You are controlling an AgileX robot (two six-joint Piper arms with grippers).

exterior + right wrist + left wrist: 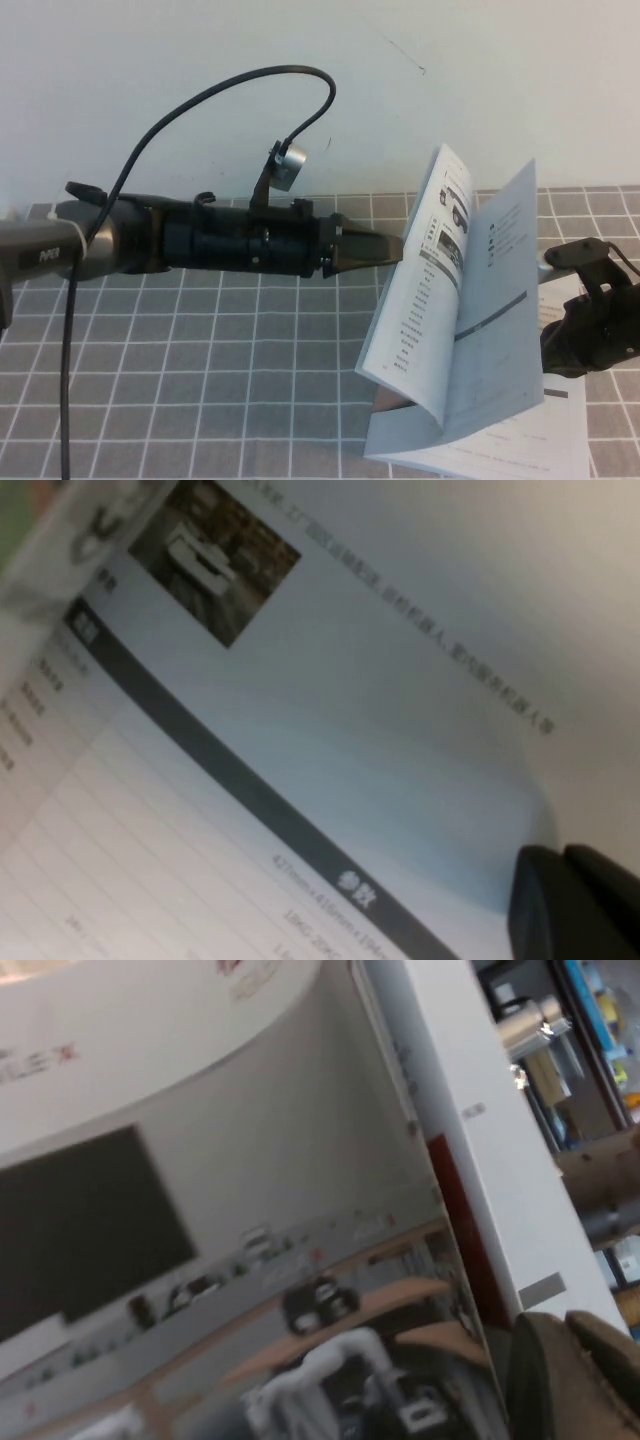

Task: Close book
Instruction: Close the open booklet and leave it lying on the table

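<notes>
Black left claw [390, 245] centre, grey arm [90, 250], looping cable [200, 95], black right claw [568, 322] rightmost

A thin white book [470, 330] is seen at the right side of the grey checked cloth [200, 380], half open. Its lower pages are laid flat on the cloth, while two leaves are raised from the spine into a steep V, printed with black text, small photos and a dark band. The outer raised leaf is met by the pressed-together tip of the left gripper [395, 245]; the right gripper [556, 335] is held just behind the other leaf
</notes>
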